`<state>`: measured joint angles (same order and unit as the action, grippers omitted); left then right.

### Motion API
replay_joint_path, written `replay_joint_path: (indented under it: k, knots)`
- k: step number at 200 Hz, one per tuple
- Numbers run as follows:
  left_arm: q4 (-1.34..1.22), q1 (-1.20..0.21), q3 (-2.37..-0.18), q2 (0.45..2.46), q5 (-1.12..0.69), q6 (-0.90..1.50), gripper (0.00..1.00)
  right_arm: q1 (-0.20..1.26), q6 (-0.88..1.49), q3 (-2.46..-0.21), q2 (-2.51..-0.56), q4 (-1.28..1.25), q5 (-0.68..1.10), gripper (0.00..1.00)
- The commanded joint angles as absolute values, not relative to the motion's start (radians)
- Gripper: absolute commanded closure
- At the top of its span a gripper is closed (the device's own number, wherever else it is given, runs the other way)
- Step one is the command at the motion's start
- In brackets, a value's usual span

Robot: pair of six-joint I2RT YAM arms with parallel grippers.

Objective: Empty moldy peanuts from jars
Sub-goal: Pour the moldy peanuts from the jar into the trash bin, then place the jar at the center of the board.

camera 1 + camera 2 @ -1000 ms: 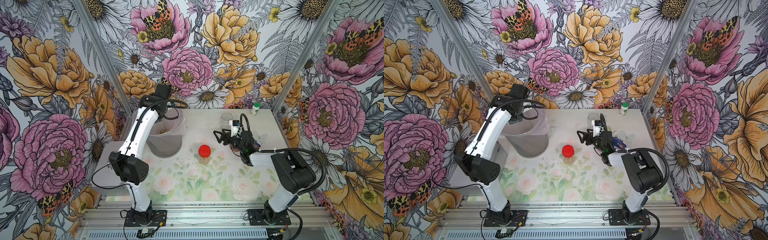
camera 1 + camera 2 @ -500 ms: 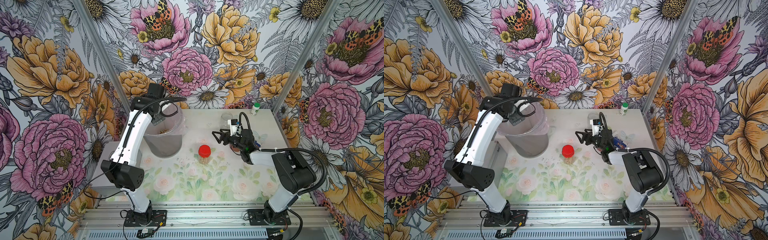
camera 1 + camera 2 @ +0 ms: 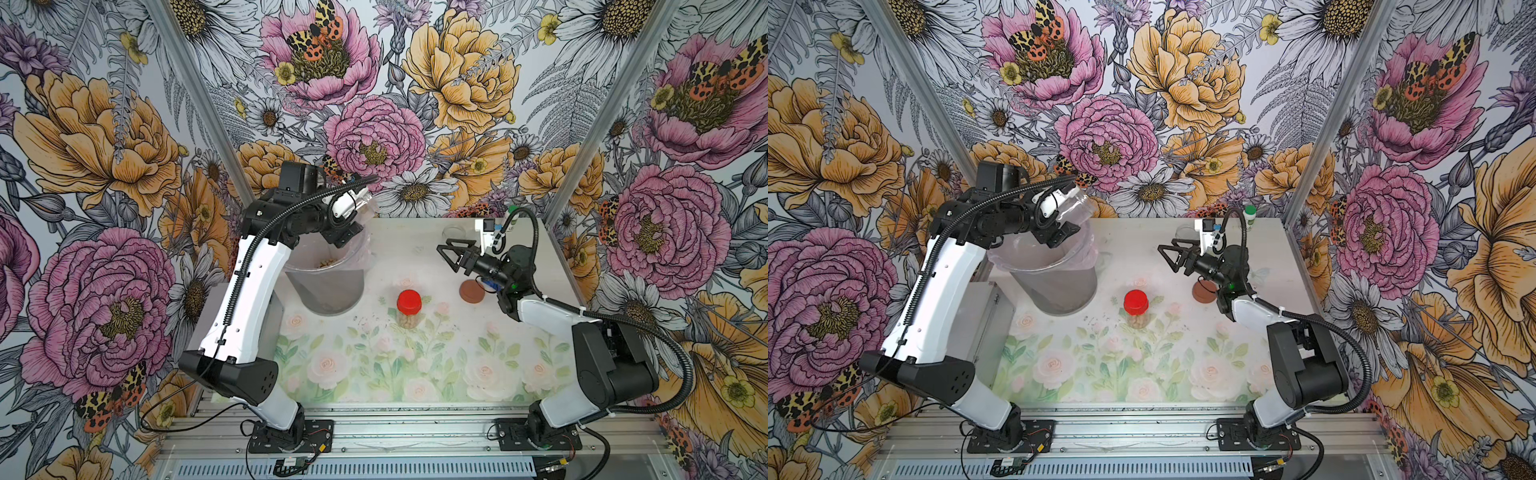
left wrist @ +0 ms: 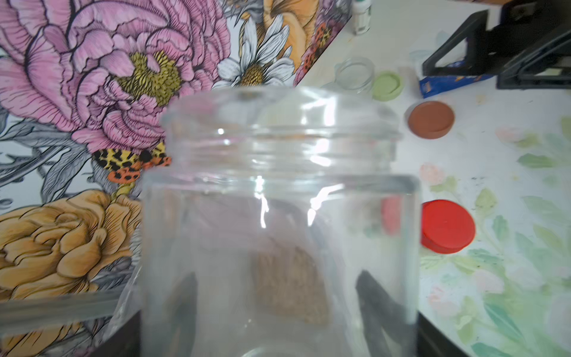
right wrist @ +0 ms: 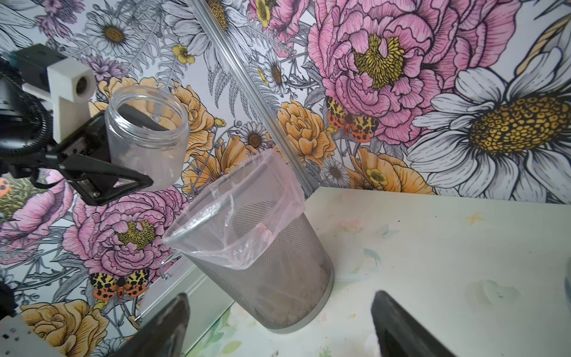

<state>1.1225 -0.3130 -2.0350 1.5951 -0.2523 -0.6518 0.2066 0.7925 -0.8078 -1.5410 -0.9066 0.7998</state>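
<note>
Flower-papered booth around a pale work table.
Bold pink, orange and white floral wallpaper covers the walls between slanted silver metal corner posts. The white tabletop printed with faded roses ends at a ribbed aluminium rail.

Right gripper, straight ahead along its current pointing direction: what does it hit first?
Most likely the lined mesh bin: in the right wrist view it sits dead ahead of the open right gripper. The raised clear jar is off that line. Depth is unclear.

Peanuts in bin, jar above
</note>
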Motion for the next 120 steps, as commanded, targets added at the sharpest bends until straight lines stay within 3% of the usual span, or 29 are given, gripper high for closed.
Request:
replay_joint_path:
  k: [1,22,53,120]
  knots:
    - [0.919,-0.368,-1.97,1.566,-0.435,-0.572,0.61,0.187,0.984,-0.788,-1.49,-1.125,0.863,0.06]
    - [0.741,-0.411,-1.85,1.568,-0.513,-0.473,0.59,0.176,1.069,-0.765,-1.48,-1.205,0.844,0.05]
    - [0.615,-0.52,-1.758,1.603,-0.453,-0.446,0.59,0.176,1.084,-0.726,-1.451,-1.196,0.789,0.04]
    - [0.464,-0.592,-1.732,1.723,-0.477,-0.357,0.61,0.19,0.948,-0.689,-1.335,-0.951,0.71,0.01]
